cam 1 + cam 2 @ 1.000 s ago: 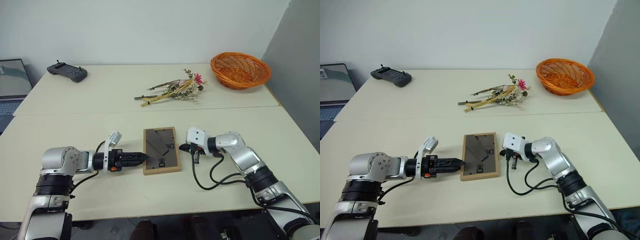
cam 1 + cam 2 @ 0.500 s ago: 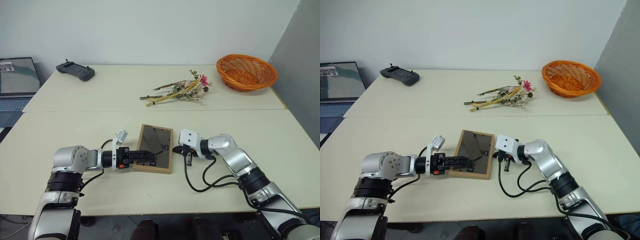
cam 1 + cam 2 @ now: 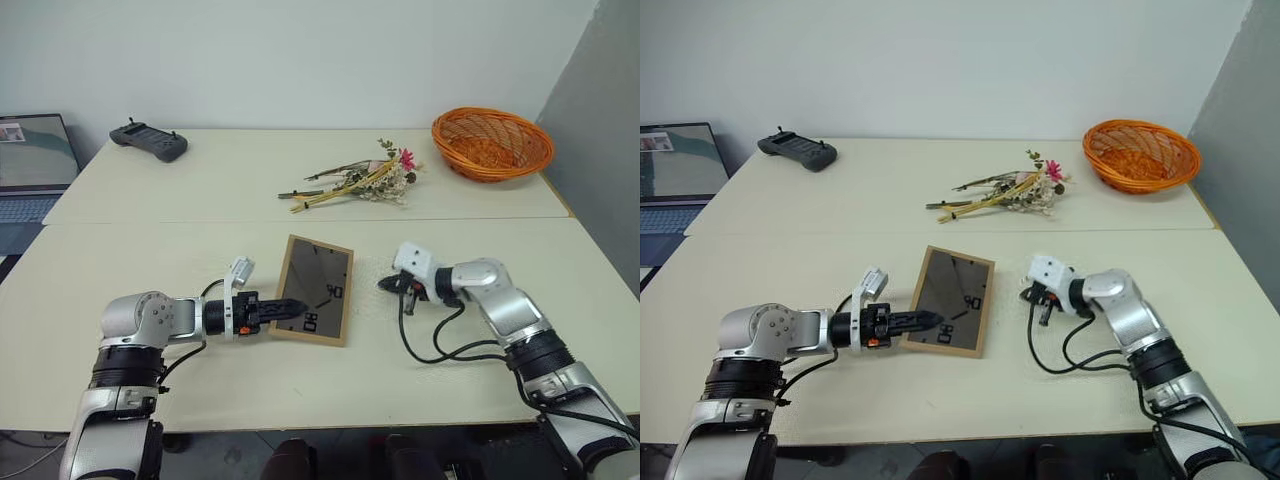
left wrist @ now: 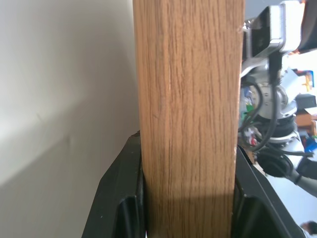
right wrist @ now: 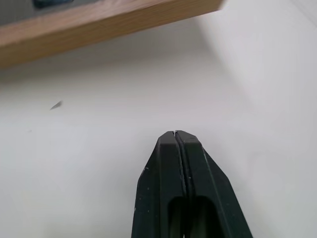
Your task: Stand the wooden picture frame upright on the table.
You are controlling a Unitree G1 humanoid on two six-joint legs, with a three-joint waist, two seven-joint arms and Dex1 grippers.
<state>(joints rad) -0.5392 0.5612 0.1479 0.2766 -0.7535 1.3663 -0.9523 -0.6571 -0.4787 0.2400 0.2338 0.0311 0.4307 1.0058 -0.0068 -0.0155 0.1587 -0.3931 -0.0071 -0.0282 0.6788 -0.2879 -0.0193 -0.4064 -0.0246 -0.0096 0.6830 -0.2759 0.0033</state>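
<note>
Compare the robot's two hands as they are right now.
The left hand is clamped on the wooden picture frame's edge; the right hand is shut on nothing. The left touches the frame; the right is apart from it, over the cream table. Both have black fingers.

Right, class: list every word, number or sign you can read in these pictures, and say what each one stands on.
Wooden picture frame, dark back: black markings, perhaps digits, too small and skewed to read surely.
Laptop screen: a picture and some small marks, too small to read.
Black controller: no readable label.
Left gripper, right gripper, orange basket, dried flowers, table: no text to be seen.
</note>
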